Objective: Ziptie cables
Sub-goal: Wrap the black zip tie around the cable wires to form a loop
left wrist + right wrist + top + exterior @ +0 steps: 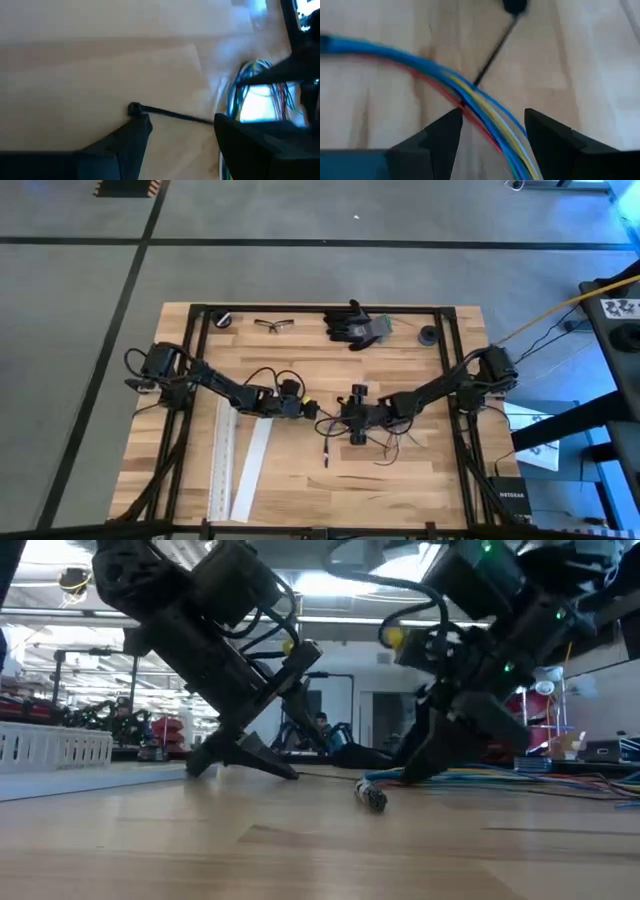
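L gripper [177, 132]: fingers spread, low over table centre, black ziptie [170, 114] lying between my tips, head by one finger | R gripper [492, 132]: spread too, straddling the cables [470, 97], coloured wires running under & btwn my fingers | ziptie crosses the bundle.

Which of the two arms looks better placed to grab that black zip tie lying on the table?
Probably the left. The zip tie lies across the gap between the left gripper's open fingers, head beside one fingertip. The right gripper is open astride the cables.
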Action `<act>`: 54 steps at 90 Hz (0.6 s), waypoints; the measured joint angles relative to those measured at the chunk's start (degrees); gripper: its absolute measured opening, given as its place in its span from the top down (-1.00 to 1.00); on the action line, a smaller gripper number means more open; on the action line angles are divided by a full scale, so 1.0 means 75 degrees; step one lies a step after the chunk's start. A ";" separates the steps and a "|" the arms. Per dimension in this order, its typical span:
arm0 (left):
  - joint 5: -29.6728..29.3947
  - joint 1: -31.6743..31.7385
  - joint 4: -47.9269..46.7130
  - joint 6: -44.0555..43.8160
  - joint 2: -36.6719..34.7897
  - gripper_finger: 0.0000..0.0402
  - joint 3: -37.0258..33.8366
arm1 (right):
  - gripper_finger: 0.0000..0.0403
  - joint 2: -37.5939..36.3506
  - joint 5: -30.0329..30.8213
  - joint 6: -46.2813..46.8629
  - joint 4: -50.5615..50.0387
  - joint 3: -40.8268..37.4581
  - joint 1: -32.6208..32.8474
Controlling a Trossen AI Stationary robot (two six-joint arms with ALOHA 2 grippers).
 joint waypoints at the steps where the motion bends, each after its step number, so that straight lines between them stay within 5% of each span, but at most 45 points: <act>1: -0.0015 0.0007 0.0013 0.0021 0.0001 -0.06 0.0000 | -0.03 0.0024 -0.0002 0.0038 0.0002 0.0015 -0.0004; 26: -0.0927 0.0062 0.0453 0.0995 0.0103 -0.06 -0.0035 | -0.03 0.0120 -0.0533 0.0446 0.0267 0.0160 -0.0117; 54: -0.0655 -0.0123 0.1167 0.1087 0.0206 -0.06 -0.0030 | -0.03 0.0318 -0.0574 0.0685 0.0414 0.0177 -0.0112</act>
